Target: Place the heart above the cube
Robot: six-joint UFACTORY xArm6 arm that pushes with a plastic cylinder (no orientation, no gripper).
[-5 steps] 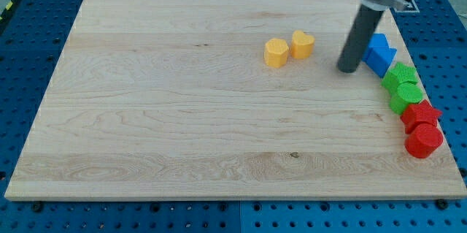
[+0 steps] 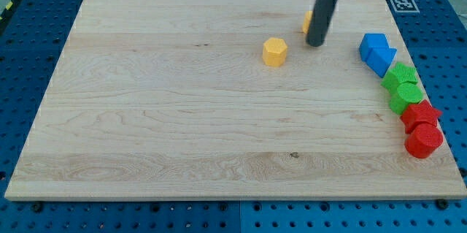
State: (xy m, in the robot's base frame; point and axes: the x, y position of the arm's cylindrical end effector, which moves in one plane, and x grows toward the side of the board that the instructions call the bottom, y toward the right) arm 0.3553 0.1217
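Observation:
My tip [image 2: 316, 44] rests on the wooden board [image 2: 168, 116], in its upper right part. A yellow heart [image 2: 308, 21] lies just behind the rod toward the view's top; the rod hides most of it and only its left edge shows. A yellow hexagonal block [image 2: 274, 52] lies to the left of my tip and slightly lower. Two blue blocks sit at the right edge: an upper blue cube-like one [image 2: 373, 45] and a lower one [image 2: 382, 60] touching it. My tip is well to the left of them.
Down the board's right edge below the blue blocks lie two green blocks [image 2: 400, 77] [image 2: 405, 97] and two red blocks [image 2: 420, 114] [image 2: 424, 141], close together. A black-and-white marker [image 2: 402, 3] sits off the board's top right corner.
My tip moved left and toward the view's top, away from the blue blocks. The yellow heart moved from beside the hexagonal block up toward the view's top and is now mostly hidden by the rod.

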